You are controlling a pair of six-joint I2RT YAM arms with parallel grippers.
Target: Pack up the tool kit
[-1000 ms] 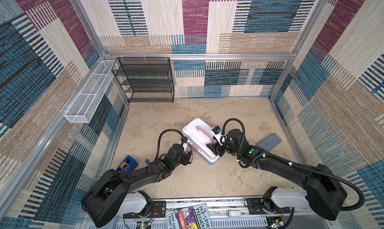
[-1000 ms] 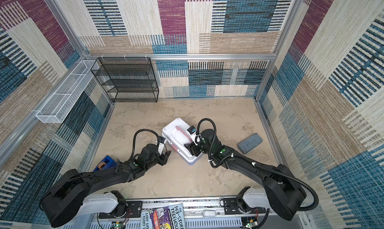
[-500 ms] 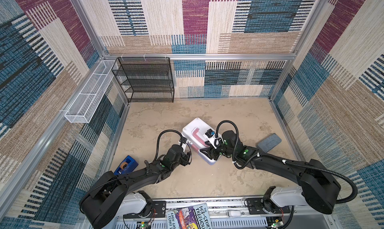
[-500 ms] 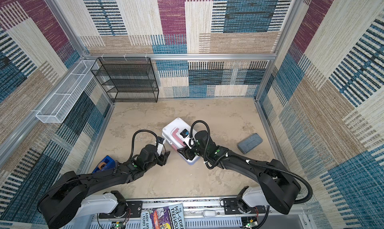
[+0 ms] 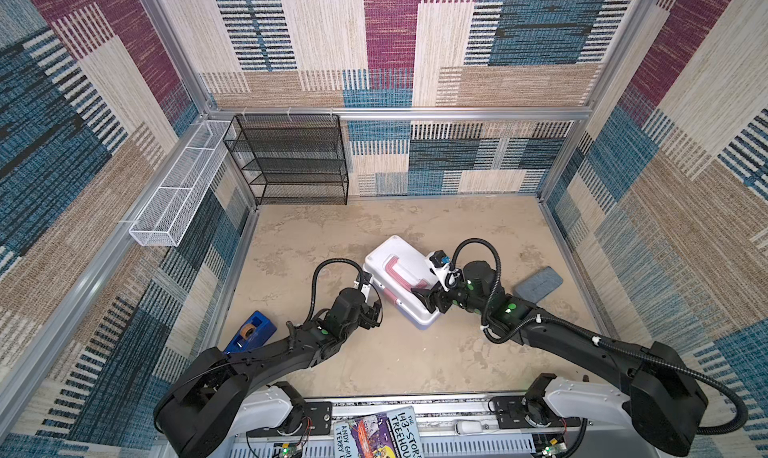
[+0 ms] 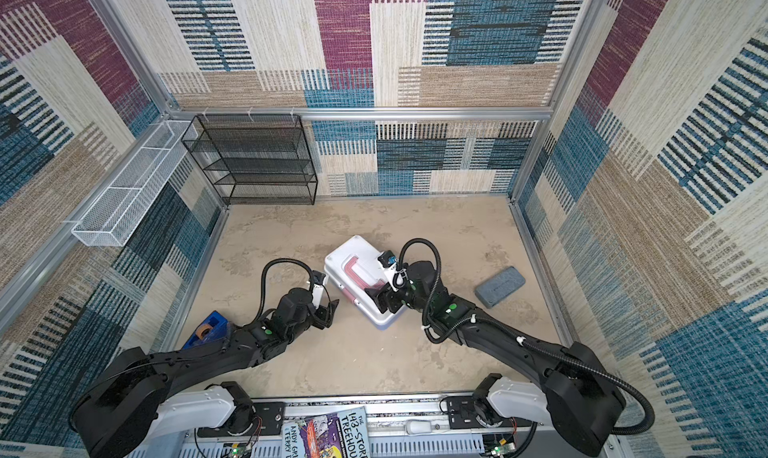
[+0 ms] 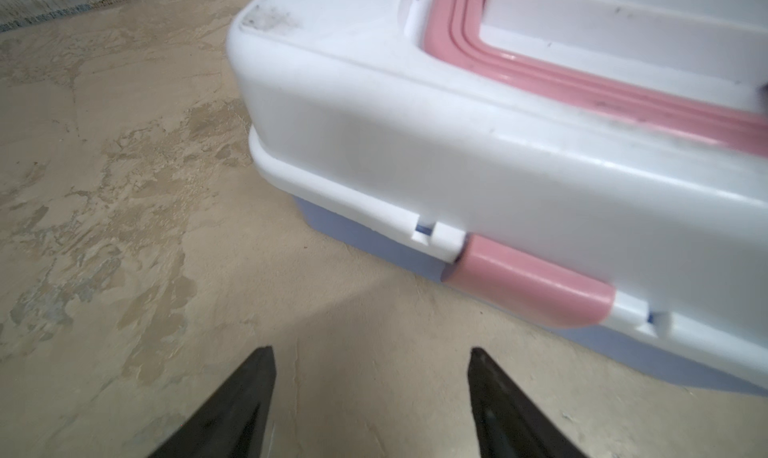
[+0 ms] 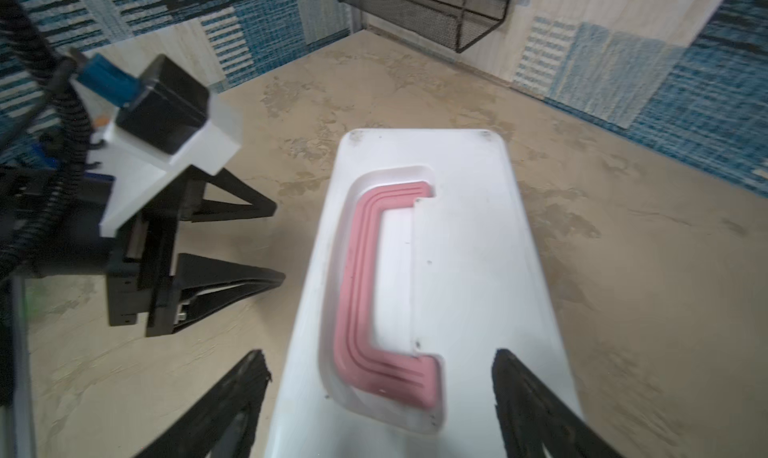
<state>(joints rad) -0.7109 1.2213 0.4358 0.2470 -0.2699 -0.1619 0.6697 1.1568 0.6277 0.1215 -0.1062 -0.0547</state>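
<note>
arms low, left fingers [image 7: 237, 406] spread empty beside toolbox [image 5: 395, 260], right fingers [image 8: 532, 406] spread empty over it

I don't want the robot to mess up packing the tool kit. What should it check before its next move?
1. Lid of the toolbox down: ok.
2. Pink latch flat against the box: ok.
3. Pink handle folded into its recess: ok.
4. Left gripper open, clear of the box: ok.
5. Right gripper open, fingers spread over the lid: ok.
6. Everything packed inside: cannot tell, the lid hides it.
</note>
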